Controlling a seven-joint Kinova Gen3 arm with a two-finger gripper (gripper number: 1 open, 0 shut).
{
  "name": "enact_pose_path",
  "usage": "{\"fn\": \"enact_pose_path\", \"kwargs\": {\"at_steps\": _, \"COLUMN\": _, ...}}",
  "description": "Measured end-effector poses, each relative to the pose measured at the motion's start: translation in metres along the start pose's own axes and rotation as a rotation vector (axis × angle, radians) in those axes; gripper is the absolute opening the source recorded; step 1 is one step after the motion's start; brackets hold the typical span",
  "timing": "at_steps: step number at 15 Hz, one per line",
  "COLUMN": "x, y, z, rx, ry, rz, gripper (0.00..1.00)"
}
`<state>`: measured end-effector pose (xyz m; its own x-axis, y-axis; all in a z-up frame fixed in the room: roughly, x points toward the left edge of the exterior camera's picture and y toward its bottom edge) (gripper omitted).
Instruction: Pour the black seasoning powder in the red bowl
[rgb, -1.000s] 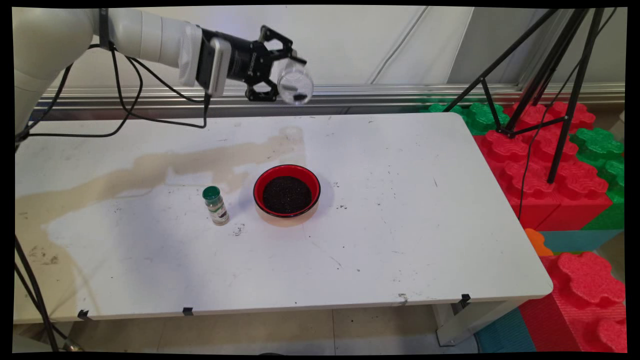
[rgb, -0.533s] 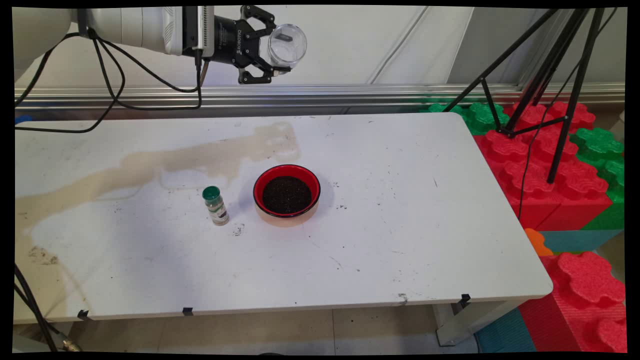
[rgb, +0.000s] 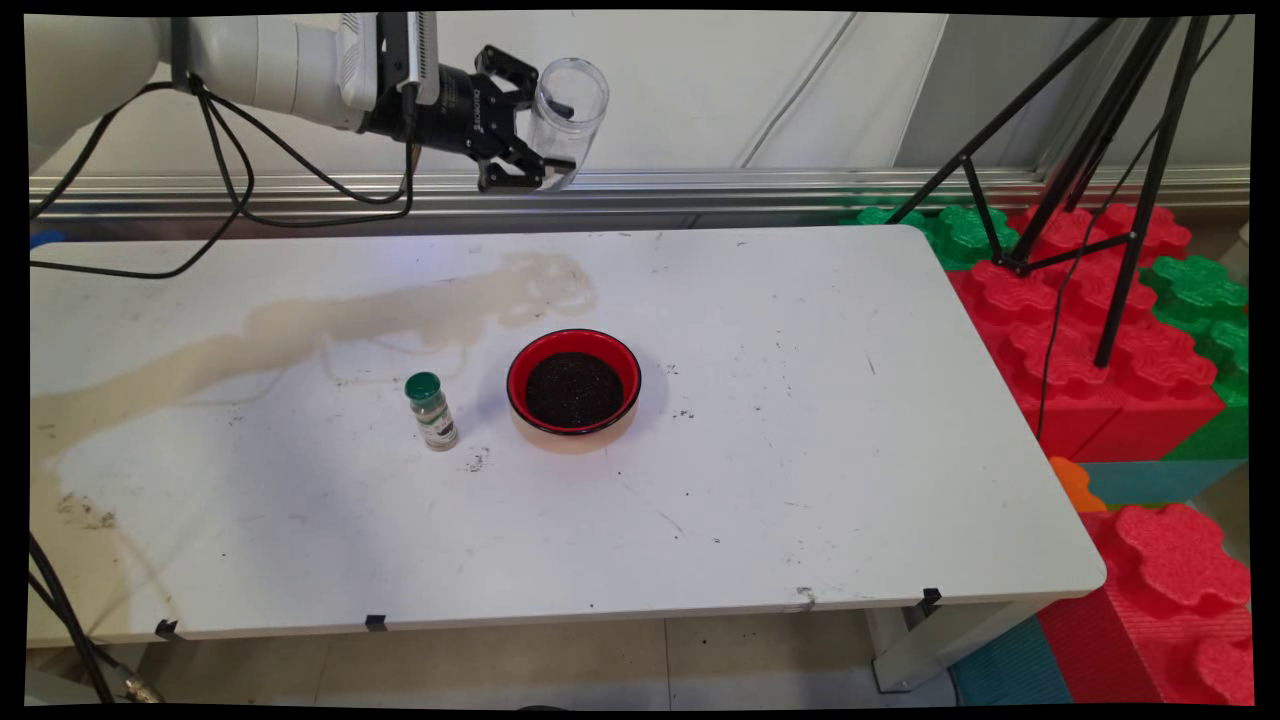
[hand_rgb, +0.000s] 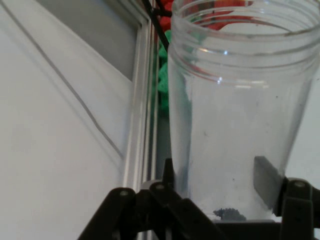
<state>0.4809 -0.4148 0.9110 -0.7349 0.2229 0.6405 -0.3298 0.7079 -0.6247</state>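
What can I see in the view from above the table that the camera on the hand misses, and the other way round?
Only the main view shows the red bowl of dark grains and the small green-capped bottle beside it. Only the hand view shows the few dark specks left at the jar's bottom. Both show the tool closed on the clear jar, held high near the wall, and the red and green foam blocks.

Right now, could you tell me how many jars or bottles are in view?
2. A clear jar is held in the gripper above the table's far edge; a small green-capped spice bottle stands on the table, left of the red bowl.
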Motion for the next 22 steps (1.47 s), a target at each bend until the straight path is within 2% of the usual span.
{"fn": "enact_pose_path", "kwargs": {"at_steps": 12, "x": -0.031, "y": 0.013, "z": 0.016, "rx": -0.049, "ry": -0.014, "rz": -0.376, "gripper": 0.00}}
{"fn": "enact_pose_path", "kwargs": {"at_steps": 22, "x": -0.066, "y": 0.033, "z": 0.031, "rx": -0.093, "ry": -0.010, "rz": -0.502, "gripper": 0.00}}
